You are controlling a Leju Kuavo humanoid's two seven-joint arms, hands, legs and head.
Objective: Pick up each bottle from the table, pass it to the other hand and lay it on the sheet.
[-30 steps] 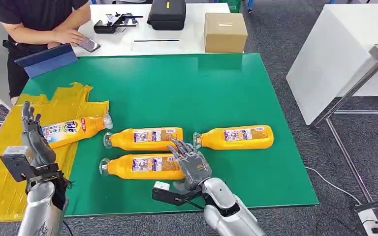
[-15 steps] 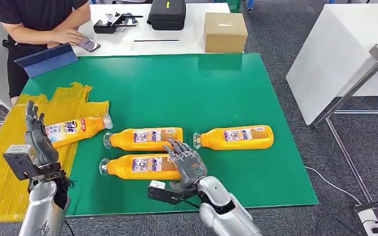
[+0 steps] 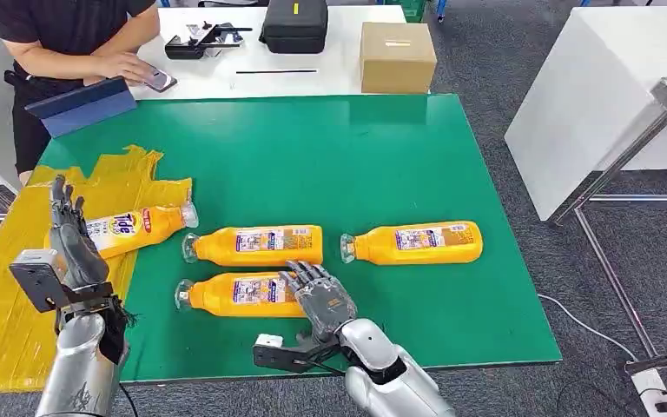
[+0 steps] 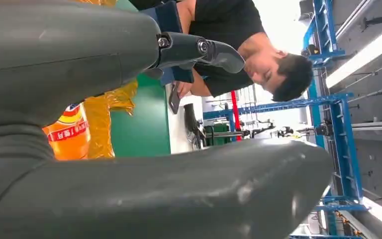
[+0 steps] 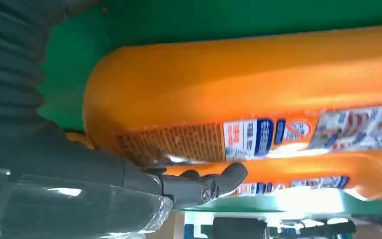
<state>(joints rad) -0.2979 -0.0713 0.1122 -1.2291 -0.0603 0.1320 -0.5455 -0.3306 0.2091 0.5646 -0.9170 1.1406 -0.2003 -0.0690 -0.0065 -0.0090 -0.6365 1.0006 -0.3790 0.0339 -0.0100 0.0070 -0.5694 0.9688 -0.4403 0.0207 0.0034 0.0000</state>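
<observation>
Right hand open, fingers spread over base of nearest bottle; grip not closed. Left hand open, raised over yellow sheet. 1 bottle on sheet; 3 on green mat.

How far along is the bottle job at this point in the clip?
One bottle on the sheet already lies on the yellow sheet. In hand: the right hand is at the nearest bottle, base end, not yet lifted. The left hand is raised and holds nothing. Left: the middle bottle and the right-side bottle on the green table.
</observation>
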